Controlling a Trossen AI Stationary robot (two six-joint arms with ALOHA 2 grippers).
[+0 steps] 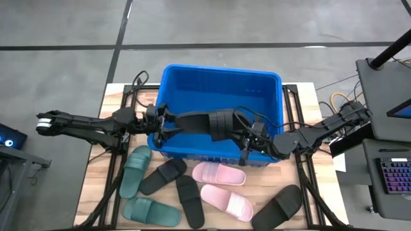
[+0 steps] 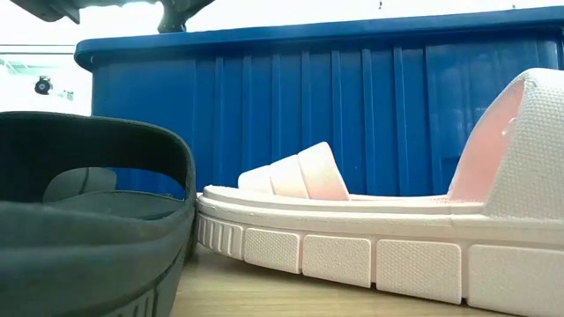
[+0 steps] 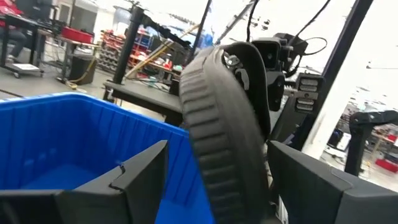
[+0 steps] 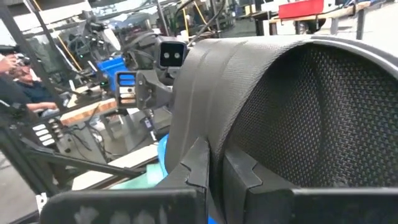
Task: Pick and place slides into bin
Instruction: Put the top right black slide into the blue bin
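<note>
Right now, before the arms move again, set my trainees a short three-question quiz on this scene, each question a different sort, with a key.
1. True or false: a pale pink slide is held above the bin.
2. How many slides lie on the table outside the bin? A three, B seven, C five.
3. Short answer: which gripper is shut on the strap of the black slide above the bin?

Key: 1 false. 2 B. 3 the right gripper.
</note>
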